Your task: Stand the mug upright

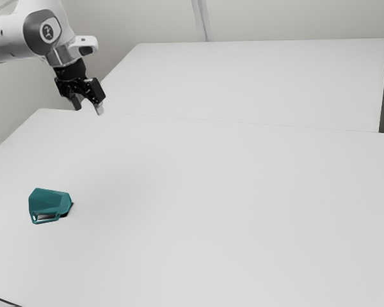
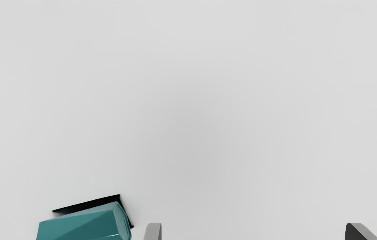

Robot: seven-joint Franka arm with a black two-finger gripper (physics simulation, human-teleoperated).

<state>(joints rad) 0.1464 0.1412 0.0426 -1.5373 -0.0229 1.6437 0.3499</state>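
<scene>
Mug lies outside our claw's reach line, down and off to one side

Our claw [image 1: 88, 107] hangs high in the upper left of the exterior frame, its two fingers wide apart with nothing between them. The mug [image 1: 49, 203] is on its side on the white table [image 1: 243, 198], in the lower left of that frame, below the claw and a little further toward the exterior view's left.

The wrist view gives us the relation that matters: the mug sits outside the gap, past one fingertip [image 2: 154, 232], and well apart from the other. That nearer finger marks the side we should shift toward, and then we need to descend.

The mug's long axis seems to run roughly along the line joining our fingers, slightly askew, with one end facing the nearer finger. Closing as we are would probably press on its two ends, so we judge that a large turn of the hand is wanted if we mean to pinch across the body. We can't tell for sure which end is the mouth, and that ought to be settled before we choose which way to tip it up. The uprighting itself is all still to do.
</scene>
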